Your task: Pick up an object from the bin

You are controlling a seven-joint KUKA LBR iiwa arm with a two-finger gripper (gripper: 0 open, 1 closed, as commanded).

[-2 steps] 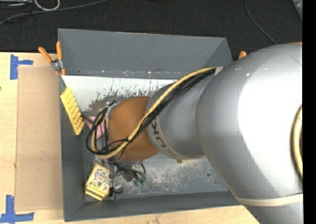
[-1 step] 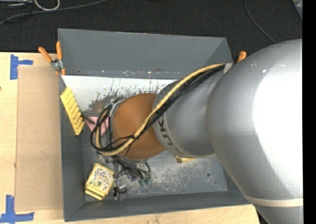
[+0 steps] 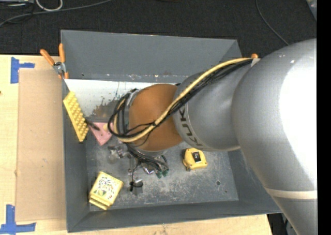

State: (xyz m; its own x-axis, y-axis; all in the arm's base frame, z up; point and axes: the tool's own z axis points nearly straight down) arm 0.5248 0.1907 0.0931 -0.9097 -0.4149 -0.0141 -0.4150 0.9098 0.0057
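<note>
The arm (image 3: 217, 120) bears the letters "KU"; the rest is hidden. Under its orange cover (image 3: 155, 115) the jaws hang over the middle of the bin (image 3: 150, 58); whether they are spread or pressed together I cannot tell. Nearest them lie four things:
- At 3 o'clock, one yellow tape measure (image 3: 194, 159).
- At 7, one yellow printed box (image 3: 105, 190), its print unreadable.
- At 10, one pink piece (image 3: 101, 133).
- Beyond that, one yellow studded plate (image 3: 76, 116).

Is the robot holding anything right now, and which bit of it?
Cannot tell. The tool hangs between the yellow patterned box and the yellow tape measure.
</note>
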